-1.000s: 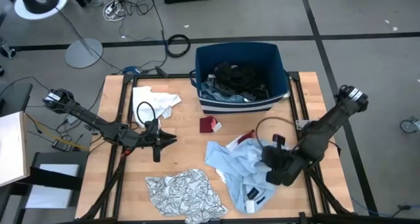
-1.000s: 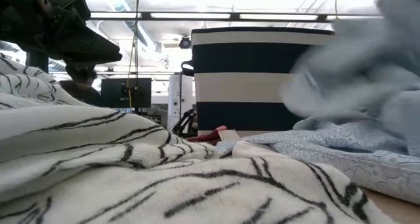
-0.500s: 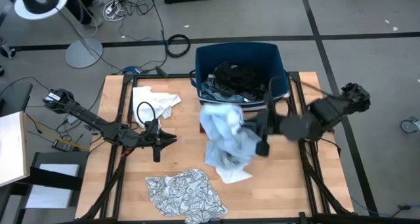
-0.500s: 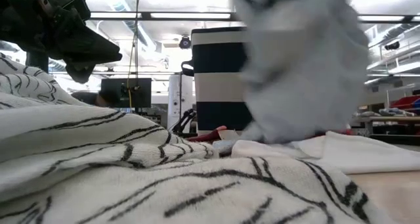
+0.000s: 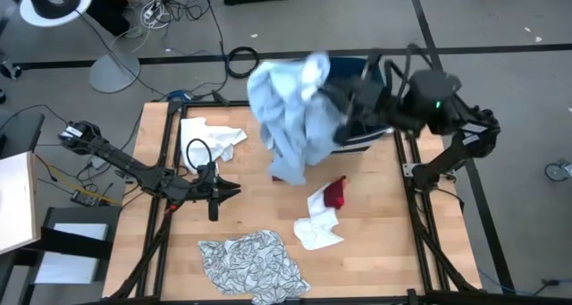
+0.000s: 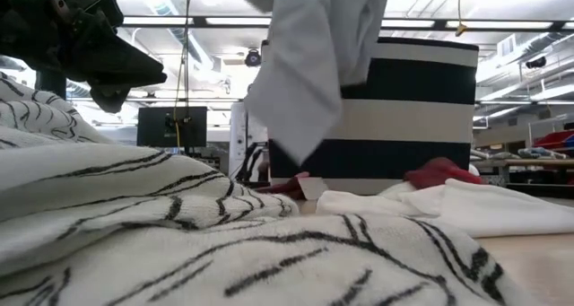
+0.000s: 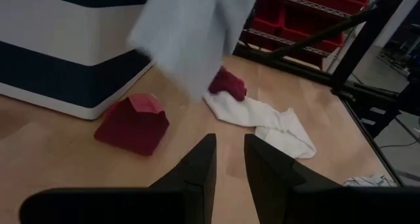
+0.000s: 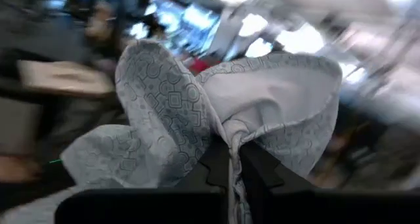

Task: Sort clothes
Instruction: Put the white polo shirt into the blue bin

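The light blue shirt (image 5: pixel 288 108), off the bench's near right a second ago, is swung binward, pinched tight by the right gripper (image 5: pixel 347 104) (left gripper (image 5: pixel 231 190) waits part-open).

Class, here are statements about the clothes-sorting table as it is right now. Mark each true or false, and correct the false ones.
1. The right end effector holds the light blue garment in the air. True.
2. The leaf-print cloth lies in the bin. False: it lies on the table's near edge.
3. The left end effector grips a red piece. False: it holds nothing.
4. A small red piece rests against a white cloth. True.
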